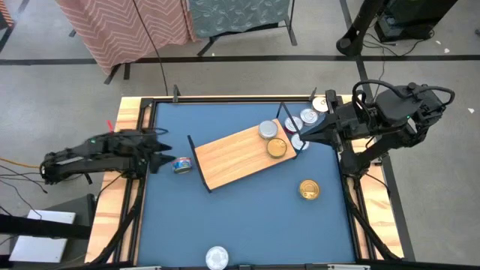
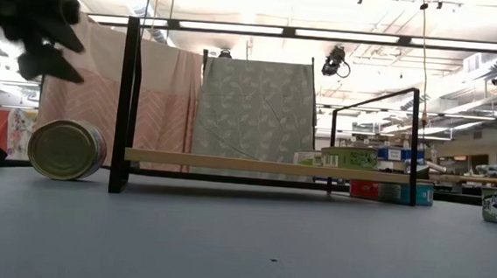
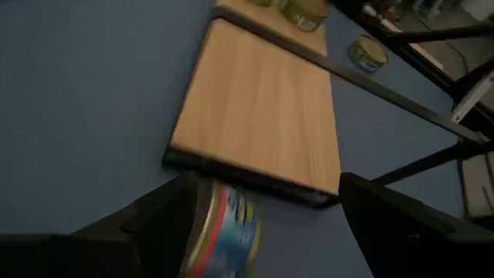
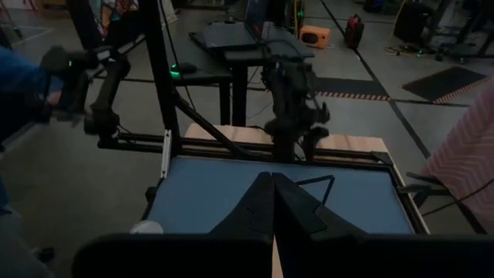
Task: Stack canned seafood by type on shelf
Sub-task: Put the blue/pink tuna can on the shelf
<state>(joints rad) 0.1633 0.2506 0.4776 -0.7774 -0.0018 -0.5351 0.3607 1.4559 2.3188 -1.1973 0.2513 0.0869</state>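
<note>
The light-wood shelf (image 1: pixel 236 157) lies slantwise mid-table, its board raised on black wire end frames (image 2: pixel 126 104). A silver-lidded tin (image 1: pixel 268 130) and a gold one (image 1: pixel 277 148) stand on its far-right end. A blue-labelled tin (image 1: pixel 182 165) rests on its rim on the table by the shelf's left end, gold lid facing the low view (image 2: pixel 65 150). My left gripper (image 3: pixel 270 224) is open just above this tin, which shows beside one finger (image 3: pixel 154 224). My right gripper (image 4: pixel 272 189) is shut, hovering at the shelf's right end (image 1: pixel 301 139).
Several more tins (image 1: pixel 308 116) cluster at the table's far right corner behind the shelf. A gold tin (image 1: pixel 309 190) sits on the blue table right of centre, a silver one (image 1: pixel 217 257) at the near edge. The wooden rim (image 1: pixel 132 112) bounds the table.
</note>
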